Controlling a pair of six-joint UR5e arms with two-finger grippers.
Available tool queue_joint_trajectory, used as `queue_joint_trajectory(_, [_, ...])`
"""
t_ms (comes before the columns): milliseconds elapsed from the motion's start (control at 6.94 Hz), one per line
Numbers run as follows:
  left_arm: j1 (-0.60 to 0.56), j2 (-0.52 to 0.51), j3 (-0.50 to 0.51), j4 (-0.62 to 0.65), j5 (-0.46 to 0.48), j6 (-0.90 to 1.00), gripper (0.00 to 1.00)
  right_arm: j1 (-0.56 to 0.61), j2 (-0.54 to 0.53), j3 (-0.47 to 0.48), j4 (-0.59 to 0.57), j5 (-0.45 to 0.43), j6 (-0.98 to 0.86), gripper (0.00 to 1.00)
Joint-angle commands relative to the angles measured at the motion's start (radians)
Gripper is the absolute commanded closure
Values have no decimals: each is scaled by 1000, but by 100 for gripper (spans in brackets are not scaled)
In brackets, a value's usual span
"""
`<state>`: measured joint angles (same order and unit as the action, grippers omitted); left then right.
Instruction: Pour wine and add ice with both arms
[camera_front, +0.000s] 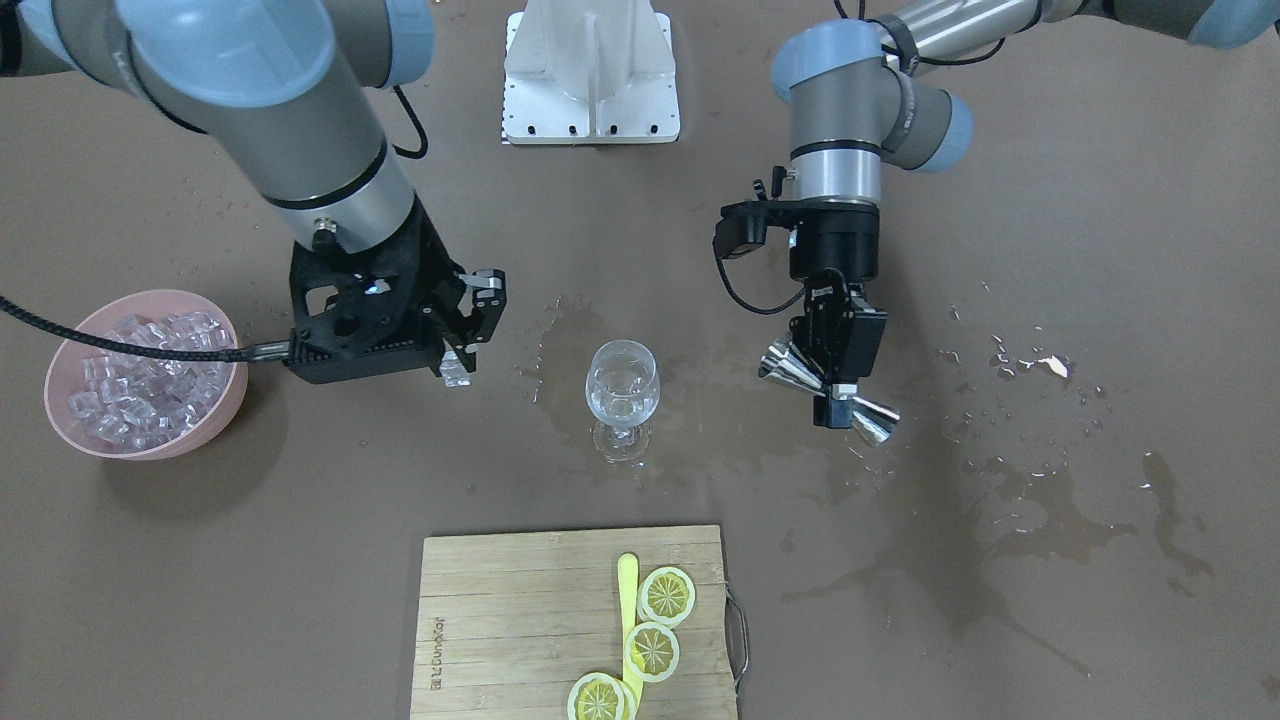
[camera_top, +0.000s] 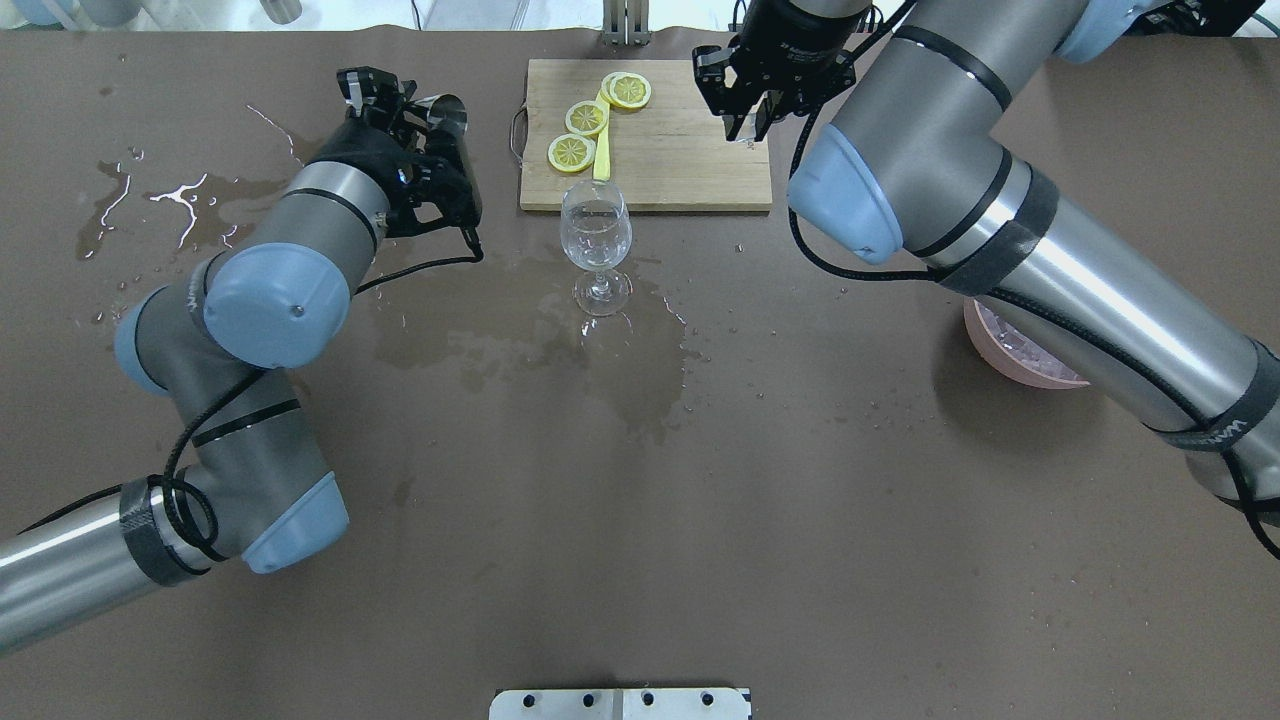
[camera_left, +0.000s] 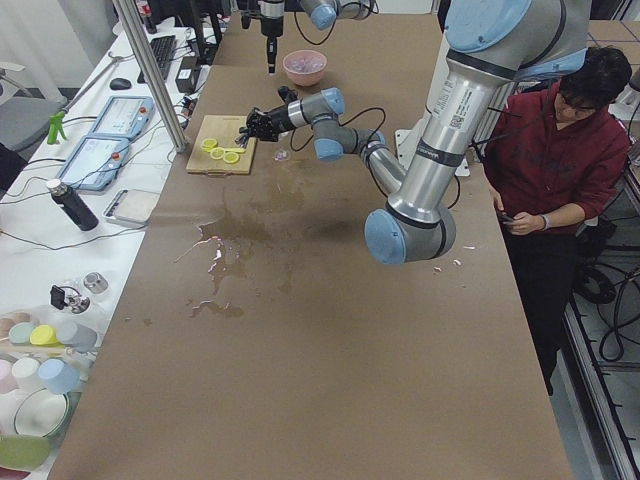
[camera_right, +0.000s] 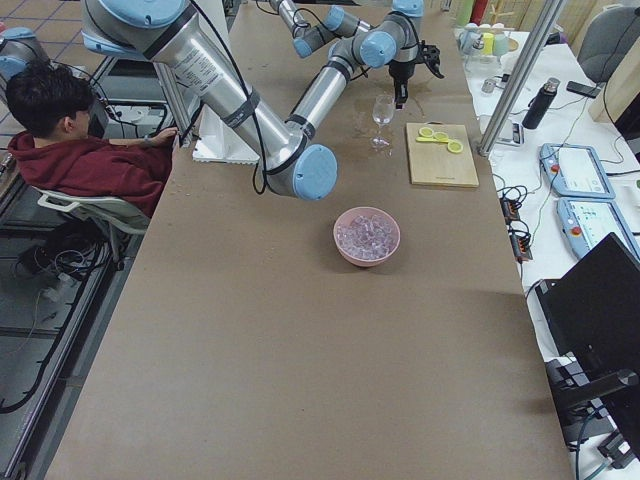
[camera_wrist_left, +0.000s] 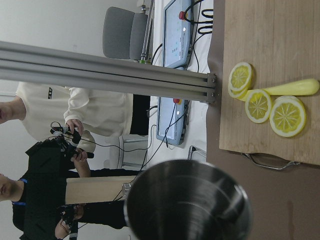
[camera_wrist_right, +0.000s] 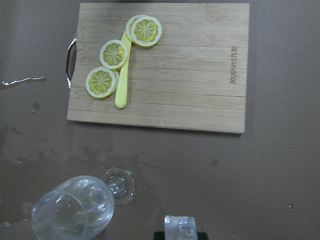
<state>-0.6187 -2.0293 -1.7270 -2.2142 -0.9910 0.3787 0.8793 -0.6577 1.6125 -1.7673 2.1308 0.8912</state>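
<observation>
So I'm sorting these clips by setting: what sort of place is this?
Most likely a robotics lab staged as a bar: left arm and right arm work over a long brown table holding a stemmed glass and ice bowl, an operator sits beside it, and control screens lie on a side bench.

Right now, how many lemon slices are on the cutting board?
3 show fully on the cutting board: one lemon slice farthest from its handle, one mid-row, one nearest it. Rims beneath the end ones suggest more hidden.
</observation>
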Motion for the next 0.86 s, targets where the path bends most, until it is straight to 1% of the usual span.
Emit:
queue_joint_trajectory(0, [-79, 96, -28, -56, -140, -165, 100, -80, 93, -71, -4, -41, 99, 93])
queue_joint_trajectory(144, [-114, 128, -28, -70, -199, -229, 100, -107, 108, -82, -4, -51, 126, 93])
queue_joint_trajectory(432, [-157, 205, -17, -162, -282, -355, 100, -118, 121, -101, -3, -60, 127, 93])
queue_joint_trajectory(577, [-186, 237, -13, -173, -335, -465, 100, -120, 137, -130, -4, -61, 127, 93])
queue_joint_trajectory(721, [-225, 245, 3, -176, -409, -544, 100, -119, 162, -161, -1, -61, 127, 93])
